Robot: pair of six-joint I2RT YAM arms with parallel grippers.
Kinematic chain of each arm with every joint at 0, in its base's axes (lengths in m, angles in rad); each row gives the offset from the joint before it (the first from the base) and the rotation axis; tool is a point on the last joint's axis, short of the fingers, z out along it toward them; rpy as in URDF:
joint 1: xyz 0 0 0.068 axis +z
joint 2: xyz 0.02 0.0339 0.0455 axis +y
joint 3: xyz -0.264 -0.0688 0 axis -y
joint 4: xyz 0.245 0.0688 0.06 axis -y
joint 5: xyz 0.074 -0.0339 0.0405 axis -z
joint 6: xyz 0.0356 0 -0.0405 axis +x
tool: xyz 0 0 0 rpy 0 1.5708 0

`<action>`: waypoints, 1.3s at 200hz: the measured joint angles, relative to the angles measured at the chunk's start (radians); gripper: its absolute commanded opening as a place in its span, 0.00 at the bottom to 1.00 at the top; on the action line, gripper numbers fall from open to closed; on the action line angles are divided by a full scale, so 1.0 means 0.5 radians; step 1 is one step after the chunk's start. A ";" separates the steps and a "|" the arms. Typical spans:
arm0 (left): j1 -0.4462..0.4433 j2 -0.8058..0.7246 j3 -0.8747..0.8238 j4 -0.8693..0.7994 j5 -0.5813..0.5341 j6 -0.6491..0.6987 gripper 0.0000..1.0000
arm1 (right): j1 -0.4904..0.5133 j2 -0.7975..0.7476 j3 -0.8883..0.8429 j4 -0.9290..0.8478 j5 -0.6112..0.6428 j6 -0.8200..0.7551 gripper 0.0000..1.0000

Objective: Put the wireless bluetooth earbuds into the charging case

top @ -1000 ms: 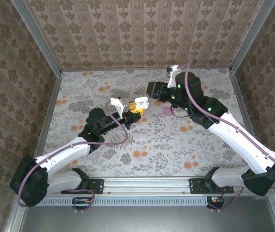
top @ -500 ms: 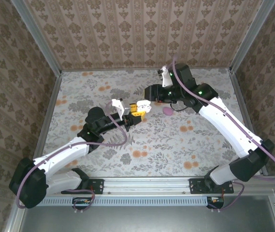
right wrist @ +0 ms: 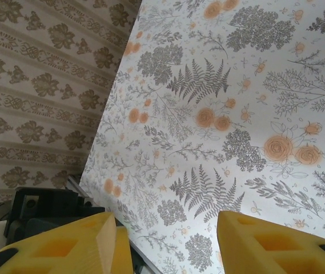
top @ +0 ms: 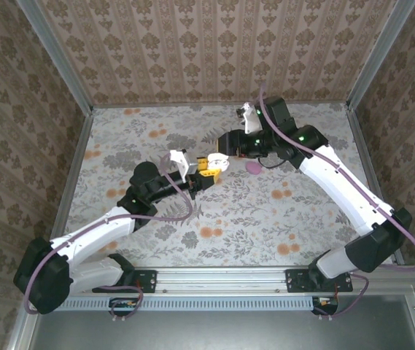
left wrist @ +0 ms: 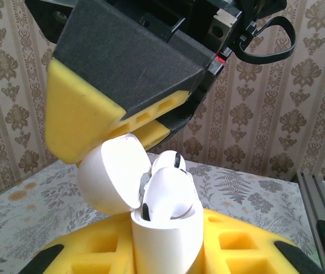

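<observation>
The left gripper [top: 204, 172] was clamped on the one white charging case [left wrist: 165, 242], its lid up. Two earbuds [left wrist: 171, 191] sat in the case. The right gripper [right wrist: 168, 240], parted and empty, hung just above the case. One pink pebble [top: 253, 167] lay to the case's right.

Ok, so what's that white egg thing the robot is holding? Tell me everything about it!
It's the charging case: smooth, shiny white plastic, standing upright, pinched between the yellow pads of the left gripper. Its round lid is flipped open to one side. Two whitish earbuds poke out of its top. The right gripper hangs just above the lid.
</observation>
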 measured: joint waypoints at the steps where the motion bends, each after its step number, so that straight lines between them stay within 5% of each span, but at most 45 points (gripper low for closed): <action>1: 0.000 0.000 0.000 0.000 0.000 0.000 0.26 | 0.000 -0.002 -0.001 -0.001 0.000 0.000 0.52; 102: 0.001 0.008 0.000 0.010 -0.096 -0.007 0.27 | -0.011 -0.222 -0.179 0.016 -0.027 0.006 0.54; 149: 0.001 0.075 0.001 -0.054 -0.199 -0.046 0.27 | -0.128 -0.469 -0.434 0.040 0.230 0.037 0.60; 260: 0.001 1.035 0.362 -0.592 -0.179 -0.590 0.25 | -0.508 -0.783 -1.044 0.220 0.362 0.251 0.61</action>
